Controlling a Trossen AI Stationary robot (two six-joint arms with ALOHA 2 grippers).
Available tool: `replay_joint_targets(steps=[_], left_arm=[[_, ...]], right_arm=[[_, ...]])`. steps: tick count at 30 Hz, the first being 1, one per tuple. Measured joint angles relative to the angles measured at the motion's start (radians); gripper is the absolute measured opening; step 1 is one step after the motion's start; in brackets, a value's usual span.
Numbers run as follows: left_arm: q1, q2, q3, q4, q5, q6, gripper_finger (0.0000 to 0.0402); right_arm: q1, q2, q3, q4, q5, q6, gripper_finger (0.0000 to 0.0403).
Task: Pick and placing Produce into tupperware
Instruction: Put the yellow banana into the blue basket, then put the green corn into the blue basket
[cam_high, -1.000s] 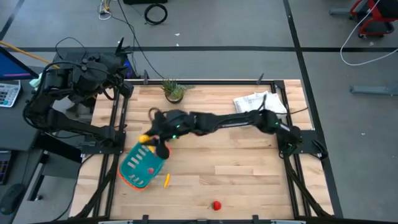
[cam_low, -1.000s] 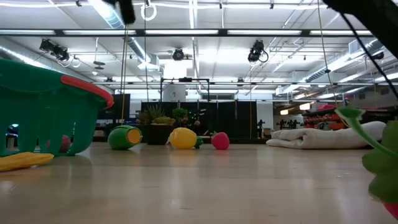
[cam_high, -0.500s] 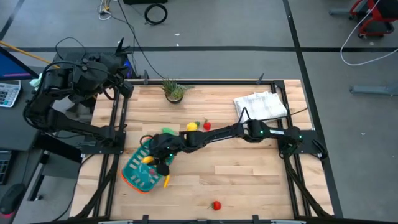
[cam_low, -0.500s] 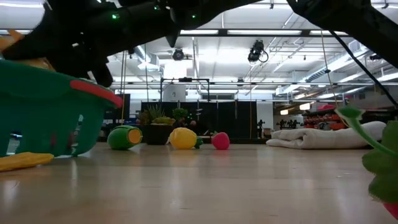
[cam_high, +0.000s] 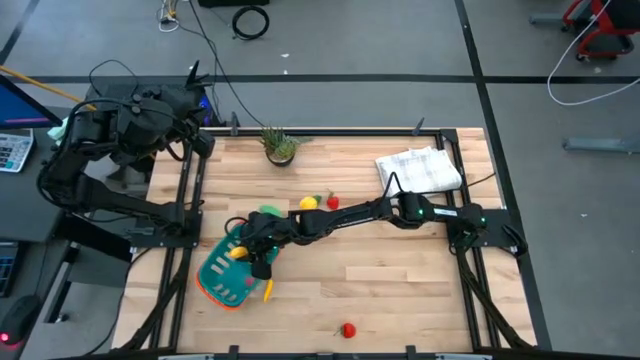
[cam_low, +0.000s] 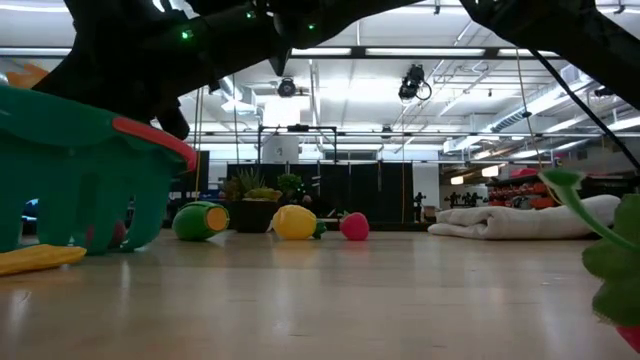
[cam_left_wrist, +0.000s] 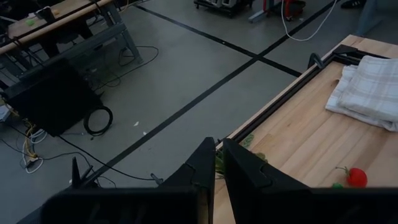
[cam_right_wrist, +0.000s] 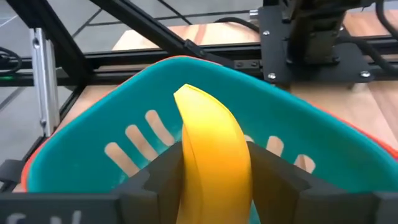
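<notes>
My right gripper (cam_high: 241, 256) reaches across the table and hangs over the teal tupperware basket (cam_high: 222, 282) near the left front. It is shut on the yellow banana (cam_right_wrist: 208, 146). On the wood lie a green piece (cam_high: 268, 212), a lemon (cam_high: 308, 203) and a small red piece (cam_high: 332, 202). A thin yellow-orange piece (cam_high: 268, 291) lies beside the basket, and another red piece (cam_high: 348, 329) lies near the front edge. My left gripper (cam_left_wrist: 216, 168) stays shut, raised beyond the table's far-left corner. My right gripper pinches the banana's two sides (cam_right_wrist: 186, 163) between its two fingers (cam_right_wrist: 158, 171). The fingers slant down from the table's right side and lie along the fruit. The banana's tip (cam_right_wrist: 185, 94) juts out past the fingertips over the basket's inside (cam_right_wrist: 130, 146), clear of the table.
A spiky potted plant (cam_high: 280, 146) stands at the far edge, and a white checked cloth (cam_high: 418, 168) lies at the far right. Black frame rails (cam_high: 185, 200) run along the table's left side close to the basket. Bare wood lies to the right of the basket.
My right gripper has come down and toward the table's near edge with the banana. It started above the basket's far rim and is now low over the basket's inside, then held nearly still.
</notes>
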Motion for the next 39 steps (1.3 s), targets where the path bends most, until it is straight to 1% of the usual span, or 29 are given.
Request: replay_joint_targets(steps=[5,14,19,23,32,36,39], left_arm=[[0.000,0.000,0.000,0.000,0.000,0.000,0.0041],[0.000,0.000,0.000,0.001,0.000,-0.007,0.0035],[0.000,0.000,0.000,0.001,0.000,-0.008,0.0040],[0.000,0.000,0.000,0.001,0.000,-0.008,0.0040],[0.000,0.000,0.000,0.001,0.000,-0.008,0.0037],[0.000,0.000,0.000,0.001,0.000,-0.008,0.0042],[0.000,0.000,0.000,0.000,0.000,-0.008,0.0045]], right_arm=[[-0.006,0.002,0.000,-0.025,0.000,-0.013,0.0172],[-0.033,0.004,0.000,-0.031,0.003,-0.025,0.0172],[-0.050,0.006,0.000,-0.062,0.007,-0.018,0.0173],[-0.054,0.007,0.000,-0.062,0.005,-0.021,0.0185],[-0.056,0.007,0.000,-0.066,0.004,-0.029,0.0229],[-0.060,0.001,0.019,-0.071,0.004,0.000,0.0235],[-0.065,-0.041,0.033,-0.085,0.003,0.023,0.0232]])
